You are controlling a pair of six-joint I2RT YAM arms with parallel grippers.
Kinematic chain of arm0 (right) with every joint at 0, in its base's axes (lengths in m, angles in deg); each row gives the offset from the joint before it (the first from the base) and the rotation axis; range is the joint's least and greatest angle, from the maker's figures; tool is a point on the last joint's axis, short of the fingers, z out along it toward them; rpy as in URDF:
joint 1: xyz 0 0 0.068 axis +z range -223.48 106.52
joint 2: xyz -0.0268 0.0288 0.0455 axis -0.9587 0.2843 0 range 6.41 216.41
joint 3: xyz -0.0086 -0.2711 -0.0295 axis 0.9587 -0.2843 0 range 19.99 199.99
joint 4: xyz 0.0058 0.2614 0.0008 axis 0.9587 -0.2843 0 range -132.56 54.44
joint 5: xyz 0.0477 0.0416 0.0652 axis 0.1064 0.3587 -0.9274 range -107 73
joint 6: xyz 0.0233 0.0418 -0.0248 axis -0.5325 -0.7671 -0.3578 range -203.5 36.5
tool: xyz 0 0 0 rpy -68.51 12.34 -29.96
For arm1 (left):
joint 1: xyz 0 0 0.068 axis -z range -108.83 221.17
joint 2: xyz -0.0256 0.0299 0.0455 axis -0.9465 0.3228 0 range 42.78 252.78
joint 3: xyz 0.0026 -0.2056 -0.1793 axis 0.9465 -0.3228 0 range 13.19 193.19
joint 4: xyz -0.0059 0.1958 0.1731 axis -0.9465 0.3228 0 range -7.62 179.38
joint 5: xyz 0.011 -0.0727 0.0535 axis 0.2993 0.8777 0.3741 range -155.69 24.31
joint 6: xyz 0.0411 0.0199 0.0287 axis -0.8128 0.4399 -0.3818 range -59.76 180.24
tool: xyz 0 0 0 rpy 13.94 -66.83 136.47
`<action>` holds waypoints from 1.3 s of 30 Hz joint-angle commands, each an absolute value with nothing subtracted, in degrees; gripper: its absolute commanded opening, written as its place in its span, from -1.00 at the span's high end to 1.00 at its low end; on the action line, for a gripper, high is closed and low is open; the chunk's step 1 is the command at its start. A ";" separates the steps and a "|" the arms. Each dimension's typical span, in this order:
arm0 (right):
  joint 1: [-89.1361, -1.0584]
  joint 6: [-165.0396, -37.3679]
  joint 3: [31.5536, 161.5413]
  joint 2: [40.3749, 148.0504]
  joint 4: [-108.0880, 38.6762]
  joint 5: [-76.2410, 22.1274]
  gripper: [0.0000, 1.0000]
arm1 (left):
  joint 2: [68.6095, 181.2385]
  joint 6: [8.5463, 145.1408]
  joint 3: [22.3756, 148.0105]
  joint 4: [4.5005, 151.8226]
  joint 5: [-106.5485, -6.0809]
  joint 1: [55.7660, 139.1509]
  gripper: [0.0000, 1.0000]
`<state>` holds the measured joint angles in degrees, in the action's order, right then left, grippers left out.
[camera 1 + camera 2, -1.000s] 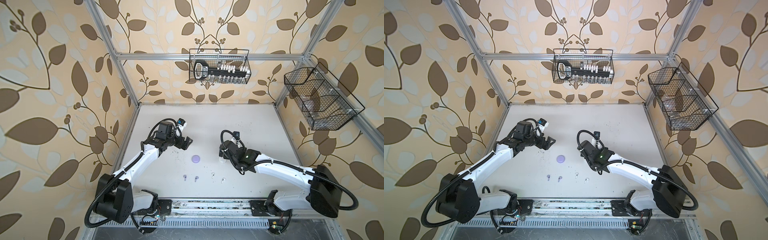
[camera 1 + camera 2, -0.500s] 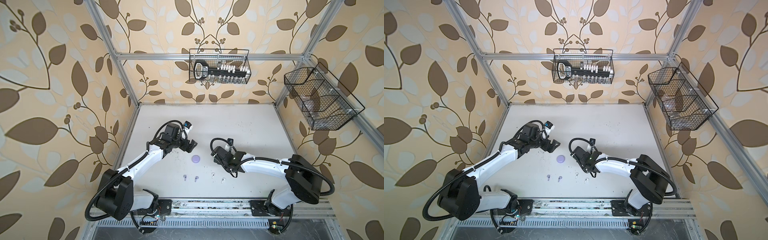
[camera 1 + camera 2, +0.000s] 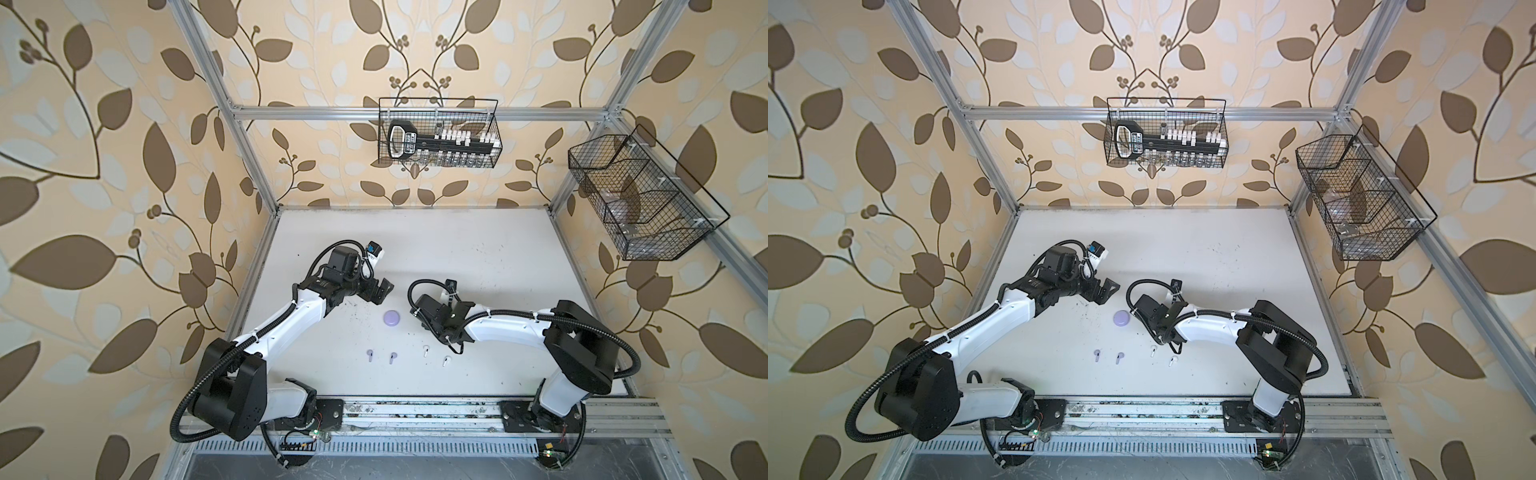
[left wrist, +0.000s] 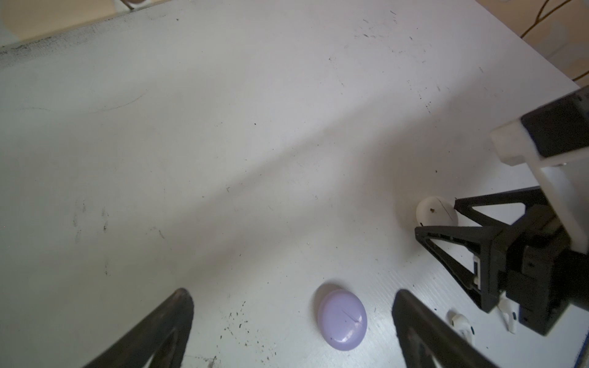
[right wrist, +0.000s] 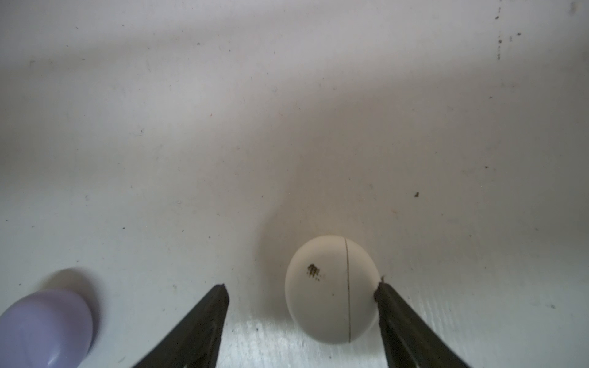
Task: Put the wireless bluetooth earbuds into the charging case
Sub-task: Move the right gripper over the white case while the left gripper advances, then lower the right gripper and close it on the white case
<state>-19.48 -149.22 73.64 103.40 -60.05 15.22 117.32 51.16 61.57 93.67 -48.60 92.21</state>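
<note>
Four tiny earbuds lie in a row near the front: two lavender (image 3: 369, 354) (image 3: 392, 356) and two white (image 3: 425, 352) (image 3: 445, 360). The closed lavender charging case (image 3: 391, 318) (image 4: 342, 318) lies flat on the table. My left gripper (image 3: 380, 291) (image 4: 293, 296) hangs open over it, so the case lies well below the fingers, touching neither. My right gripper (image 5: 301, 288) straddles a closed white case (image 5: 331, 290) (image 4: 433, 210). One finger (image 5: 387, 306) touches its side and the other stands apart. In both top views the right wrist hides the white case.
The lavender case (image 5: 44, 325) lies close beside the right gripper. A wire basket (image 3: 438, 133) holding a tool hangs on the back wall, and another basket (image 3: 640, 199) hangs at the right. The white table (image 3: 457, 249) has frame posts at its corners.
The right arm has swung left toward the middle, and its jaws have narrowed around the white case. The left gripper has barely moved and hangs above the lavender case, still wide open.
</note>
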 commanded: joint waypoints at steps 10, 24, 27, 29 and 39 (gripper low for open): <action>-18.37 -153.29 74.31 104.30 -64.86 17.78 -0.48 | 116.21 50.46 61.29 93.10 -49.17 92.35 -0.98; -19.91 -150.53 75.01 106.43 -63.11 16.13 -0.34 | 116.29 50.40 61.37 93.65 -49.43 92.35 -0.98; -20.11 -150.21 75.19 106.72 -62.98 15.96 -0.29 | 116.61 50.48 61.53 93.76 -49.43 92.35 -0.98; -20.22 -149.86 75.27 107.08 -62.80 15.71 -0.26 | 116.70 50.48 61.60 93.90 -49.42 92.35 -0.98; -20.03 -149.05 75.01 108.31 -62.12 15.08 -0.19 | 116.70 50.46 61.68 94.16 -49.62 92.35 -0.98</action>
<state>-20.03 -149.02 73.82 107.12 -61.99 15.29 117.32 51.16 61.57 93.93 -49.48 92.21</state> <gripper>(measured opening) 0.594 0.988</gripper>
